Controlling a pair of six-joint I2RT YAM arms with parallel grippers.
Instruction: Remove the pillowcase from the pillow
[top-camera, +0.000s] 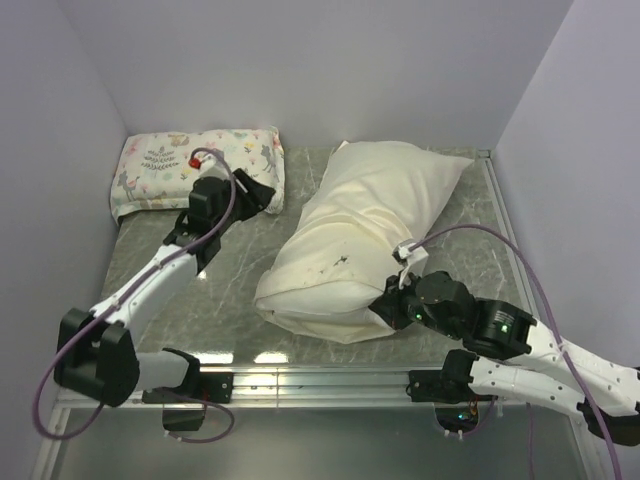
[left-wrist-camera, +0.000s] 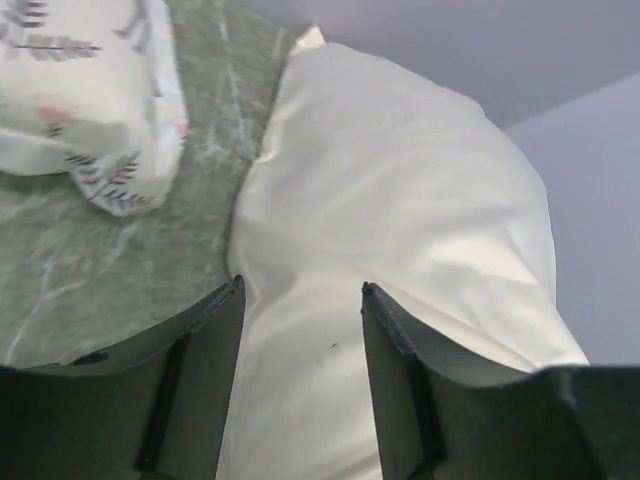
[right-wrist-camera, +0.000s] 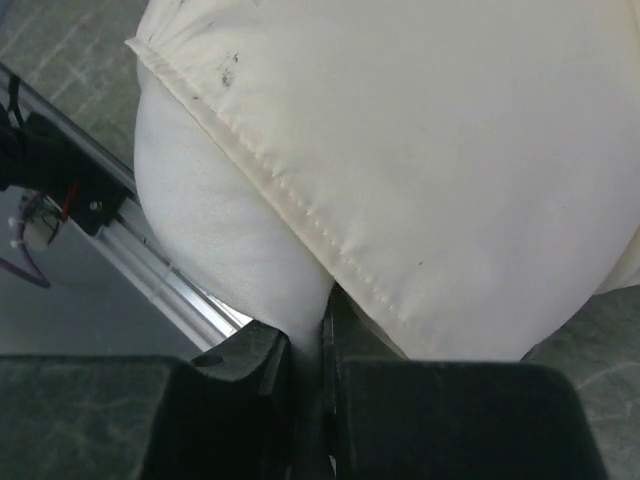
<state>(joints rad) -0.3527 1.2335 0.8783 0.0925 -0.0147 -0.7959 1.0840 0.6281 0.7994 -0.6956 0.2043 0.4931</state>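
On the grey-green marbled table (top-camera: 230, 290), lilac walls (top-camera: 300, 60) close round. The right wrist view shows the white pillow (right-wrist-camera: 210, 240) bulging past the stitched hem of the cream pillowcase (top-camera: 370, 200) at mid-table — the right gripper (right-wrist-camera: 322, 330) pinches it there, jaws narrow. Well apart, by the floral pillow (top-camera: 195, 165), the left gripper (left-wrist-camera: 302, 292) stands wide, holding nothing.

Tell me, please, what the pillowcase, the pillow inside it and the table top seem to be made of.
The pillowcase: matte cream woven cloth, likely cotton; stitched hem, soft creases. The pillow: smoother white fabric, bulging from the open end. The table top: grey-green veined, glossy with light reflections; stone or laminate, unclear.
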